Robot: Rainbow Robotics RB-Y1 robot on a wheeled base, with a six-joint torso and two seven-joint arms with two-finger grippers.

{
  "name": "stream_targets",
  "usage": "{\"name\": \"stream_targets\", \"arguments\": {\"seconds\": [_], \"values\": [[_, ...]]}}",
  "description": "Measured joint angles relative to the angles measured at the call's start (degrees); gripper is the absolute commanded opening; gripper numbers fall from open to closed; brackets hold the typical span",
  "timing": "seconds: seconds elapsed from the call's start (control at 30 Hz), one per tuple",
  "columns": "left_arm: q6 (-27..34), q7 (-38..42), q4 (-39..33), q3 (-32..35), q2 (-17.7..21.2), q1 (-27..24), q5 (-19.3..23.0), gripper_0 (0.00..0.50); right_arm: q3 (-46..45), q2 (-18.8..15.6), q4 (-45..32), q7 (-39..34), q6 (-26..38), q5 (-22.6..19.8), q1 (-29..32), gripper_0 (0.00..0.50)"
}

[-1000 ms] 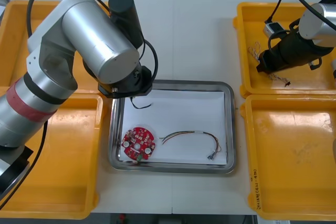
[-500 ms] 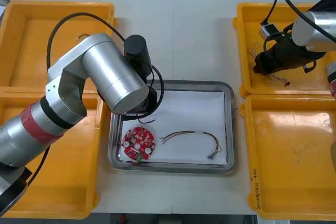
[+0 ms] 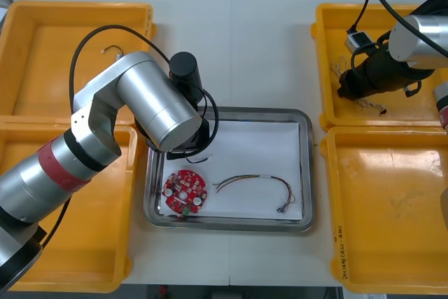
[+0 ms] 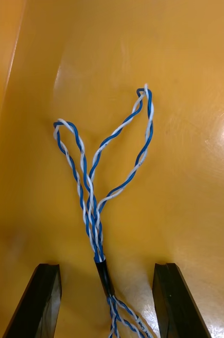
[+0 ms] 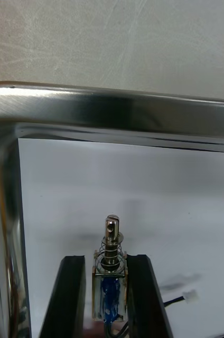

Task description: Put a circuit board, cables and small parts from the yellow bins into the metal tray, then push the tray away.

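Just released: small metal part (image 5: 110,259), loose in opening left claw (image 5: 105,260), inside metal tray (image 5: 117,108), just in from its far-left corner rim; open white floor ahead; right claw (image 4: 108,268) spread, straddling blue-and-white cable (image 4: 91,185) on far right yellow bin (image 4: 186,158) floor.
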Motion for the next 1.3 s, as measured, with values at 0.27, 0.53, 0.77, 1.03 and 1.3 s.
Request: {"name": "stream_targets", "arguments": {"seconds": [0.27, 0.53, 0.77, 1.03, 1.3], "values": [[0.2, 0.0, 0.0, 0.0, 0.0, 0.0, -0.5, 0.5, 0.0, 0.0, -0.1, 0.0, 0.0, 0.1, 0.2, 0.373], [5.4, 0.0, -4.0, 0.8, 0.1, 0.0, -0.4, 0.5, 0.0, 0.0, -0.3, 0.0, 0.9, 0.4, 0.3, 0.0], [12.2, 0.0, -12.7, 7.3, 2.1, 0.0, 3.8, 0.5, 0.0, 0.0, -0.4, 0.0, 1.0, 0.4, 0.4, 0.0], [15.7, 0.0, -17.9, 17.5, 6.8, 0.0, 9.9, 0.5, -1.0, -0.1, -3.8, 0.0, 7.2, 0.7, 1.0, 0.0], [15.8, 0.0, -18.1, 25.3, 11.4, 0.0, 12.8, 0.5, -7.8, -0.5, -14.6, 0.0, 19.9, 0.8, 2.2, 0.0]]}}
